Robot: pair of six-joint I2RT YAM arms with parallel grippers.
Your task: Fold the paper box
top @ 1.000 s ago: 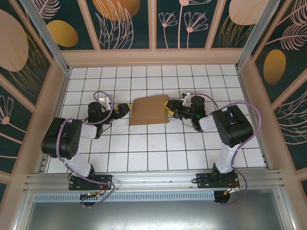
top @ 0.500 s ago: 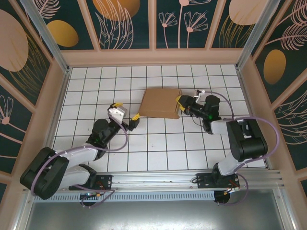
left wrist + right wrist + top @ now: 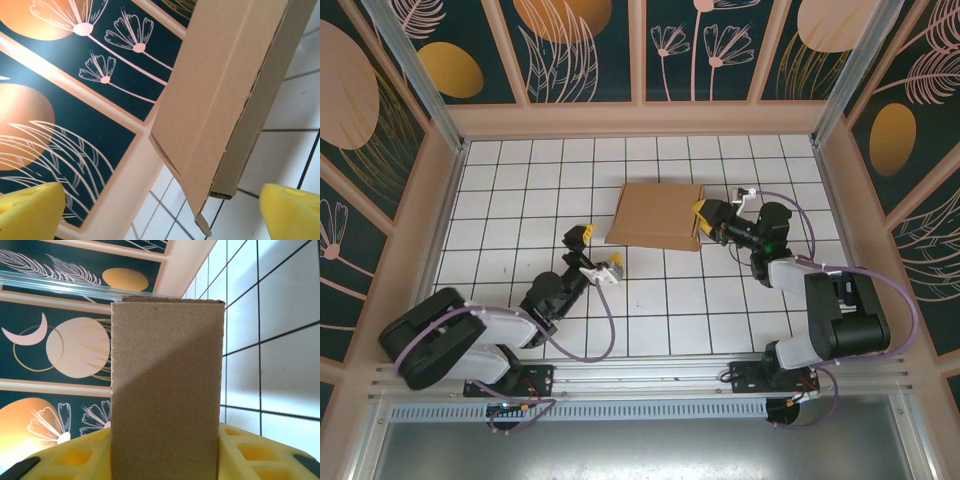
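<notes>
The paper box (image 3: 655, 215) is a flat, folded brown rectangle held up above the white tiled floor a little beyond the middle. My right gripper (image 3: 706, 214) is shut on the box's right edge; in the right wrist view the cardboard (image 3: 167, 390) stands between both yellow fingers (image 3: 252, 452). My left gripper (image 3: 601, 250) is open, off the box's near left corner and apart from it. In the left wrist view the box (image 3: 235, 90) lies ahead with a small tab sticking out at its corner, and the yellow fingertips (image 3: 30, 210) stand wide apart with nothing between them.
Wooden walls with dark floral panels (image 3: 580, 50) enclose the tiled floor (image 3: 650, 310) on three sides. The arm bases sit on the metal rail (image 3: 640, 375) at the near edge. Bare tiles lie in front of the box and along the far wall.
The right gripper has carried the box to the right and farther back. The left arm has moved away from the box's left side, drawn back toward the near edge and stretched low.
</notes>
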